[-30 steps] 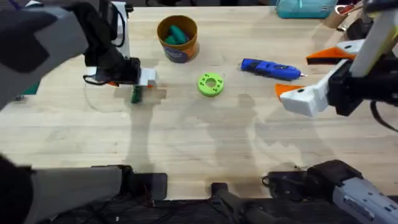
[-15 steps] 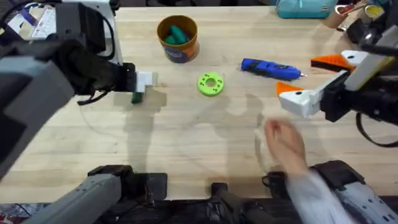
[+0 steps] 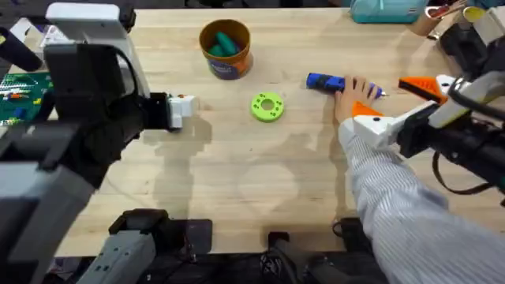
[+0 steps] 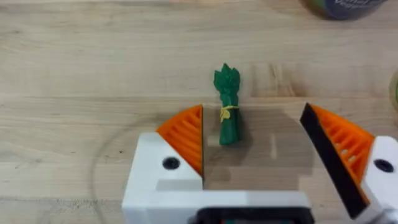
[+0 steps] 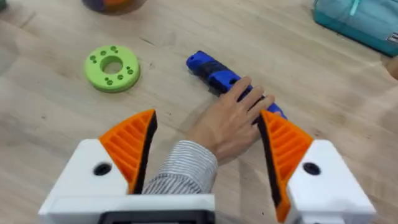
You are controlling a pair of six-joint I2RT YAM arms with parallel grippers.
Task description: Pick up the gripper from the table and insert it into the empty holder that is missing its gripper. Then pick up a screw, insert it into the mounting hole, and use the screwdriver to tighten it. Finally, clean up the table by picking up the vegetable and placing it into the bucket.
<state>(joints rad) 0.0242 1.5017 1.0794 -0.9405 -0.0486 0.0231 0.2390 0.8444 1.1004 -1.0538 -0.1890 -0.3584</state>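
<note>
Veggie Clean-Up Not Done Yet

Veggie time seems close on the left side of the table. The left gripper hangs over the wood near the left edge with its jaws wide apart, holding nothing. In the left wrist view the vegetable lies flat on the wood between the two orange pads, just next to one pad. It looks like the gripper is lined up to grab it, but it has not grabbed it yet.

Next, near the far edge, stands the bucket. Teal pieces sit inside it, and the vegetable is not in there yet. A lime green disc lies on the wood a bit nearer to the middle.

Then comes the screwdriver, lying on its side toward the far right part of the table. A person's hand rests on it, with a striped sleeve behind.

Last, the right gripper hovers over that hand with its jaws apart and nothing held.

I cannot see a holder, a spare gripper or a screw, so I cannot tell if those steps are done. The clean-up step is what is left: grab the vegetable and drop it in the bucket.
</note>
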